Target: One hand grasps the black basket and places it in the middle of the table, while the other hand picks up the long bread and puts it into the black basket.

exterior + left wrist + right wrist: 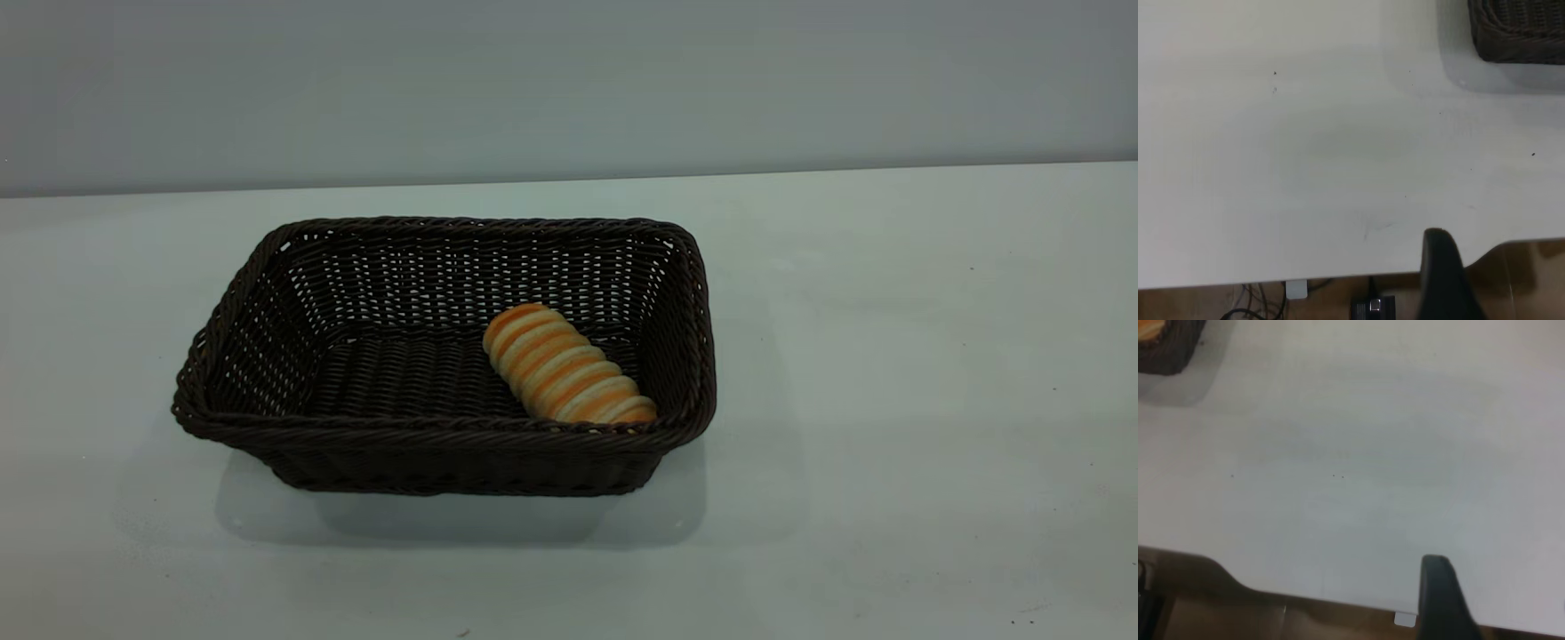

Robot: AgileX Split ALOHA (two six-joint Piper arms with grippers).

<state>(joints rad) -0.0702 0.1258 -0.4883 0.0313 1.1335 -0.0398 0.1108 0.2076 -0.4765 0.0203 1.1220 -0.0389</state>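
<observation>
The black basket (444, 437) stands on the white table (907, 356), a little left of the middle. The long bread (566, 374) lies inside it, at its right end, slanting across the floor of the basket. Neither gripper shows in the exterior view. In the left wrist view a dark part of my left gripper (1442, 270) hangs over the table's near edge, far from a corner of the basket (1518, 30). In the right wrist view my right gripper (1437, 597) is likewise at the table's edge, far from the basket's corner (1168, 353), where a sliver of bread (1149, 329) shows.
The table's edge (1338, 279) and brown floor with cables show beneath the left gripper. A small white tab (1405, 619) sits at the table's edge by the right gripper. A grey wall (569, 80) stands behind the table.
</observation>
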